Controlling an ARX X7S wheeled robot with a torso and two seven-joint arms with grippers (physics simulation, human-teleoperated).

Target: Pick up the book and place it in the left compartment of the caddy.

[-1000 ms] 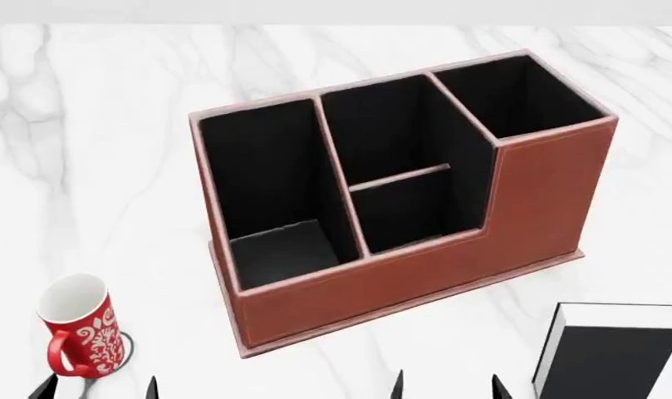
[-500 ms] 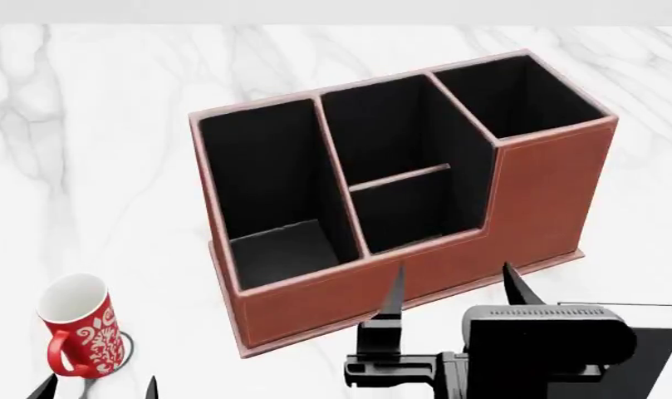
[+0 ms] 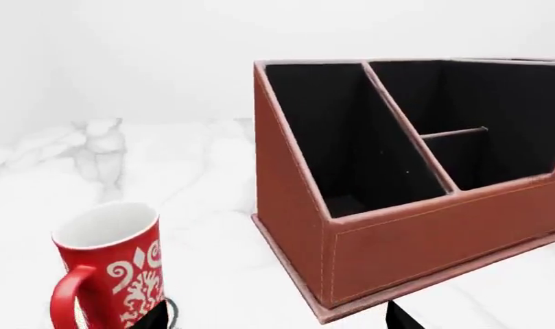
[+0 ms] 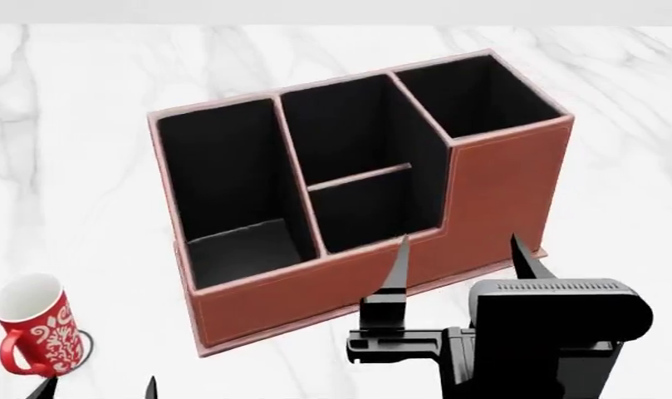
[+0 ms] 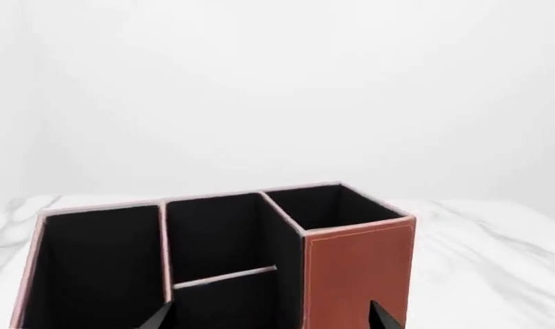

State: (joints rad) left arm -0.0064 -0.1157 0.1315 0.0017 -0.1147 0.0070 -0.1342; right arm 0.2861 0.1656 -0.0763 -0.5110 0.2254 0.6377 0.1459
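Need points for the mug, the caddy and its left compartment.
mug (image 4: 42,331): head view, on its red patterned side.
caddy (image 4: 502,187): head view, on the tall brown front wall.
left compartment (image 4: 245,249): head view, on its black floor.

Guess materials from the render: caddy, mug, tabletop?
Caddy: looks like reddish-brown leather or faux leather, matte, with pale stitch lines along the edges; black lining, possibly felt. Mug: likely glazed ceramic, red with white pattern and white interior. Tabletop: white marble look with grey veining, smooth.
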